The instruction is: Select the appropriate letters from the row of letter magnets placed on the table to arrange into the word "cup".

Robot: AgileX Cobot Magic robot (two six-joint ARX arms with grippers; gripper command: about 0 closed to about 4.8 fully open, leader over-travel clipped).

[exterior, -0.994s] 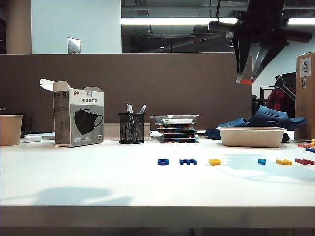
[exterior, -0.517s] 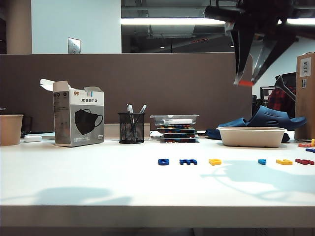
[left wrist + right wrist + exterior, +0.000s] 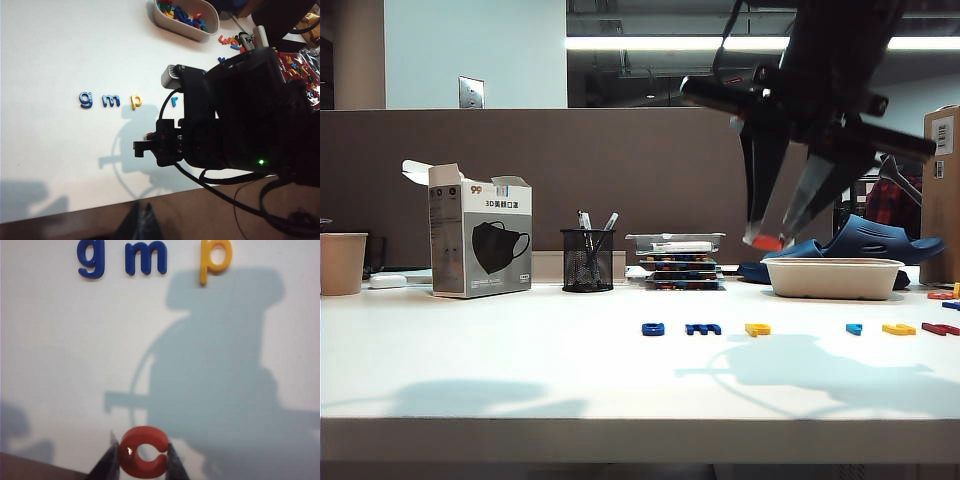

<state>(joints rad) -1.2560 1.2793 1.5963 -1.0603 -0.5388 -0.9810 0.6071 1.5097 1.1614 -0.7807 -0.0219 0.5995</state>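
Observation:
My right gripper (image 3: 767,238) hangs in the air above the table (image 3: 520,370), shut on the red "c" (image 3: 764,242). In the right wrist view the "c" (image 3: 130,460) sits between the two fingers of that gripper (image 3: 142,452). On the table lies the row: blue "g" (image 3: 653,328), blue "m" (image 3: 702,328), yellow "p" (image 3: 757,328), light-blue letter (image 3: 853,328), yellow "u" (image 3: 898,328) and a dark red letter (image 3: 940,328). The "p" (image 3: 215,257) lies ahead of the held "c". My left gripper (image 3: 143,215) hovers shut and empty off the table's front edge.
A pale bowl (image 3: 832,277) of spare letters stands behind the row. Further back are a mesh pen cup (image 3: 587,260), a mask box (image 3: 480,243), a paper cup (image 3: 342,263), stacked trays (image 3: 678,260) and blue slippers (image 3: 860,245). Loose letters (image 3: 232,40) lie beside the bowl.
My right gripper, still holding the red "c", has swung left and come down from high over the gap between the "p" and the light-blue letter to above the yellow "p". The left arm has not moved.

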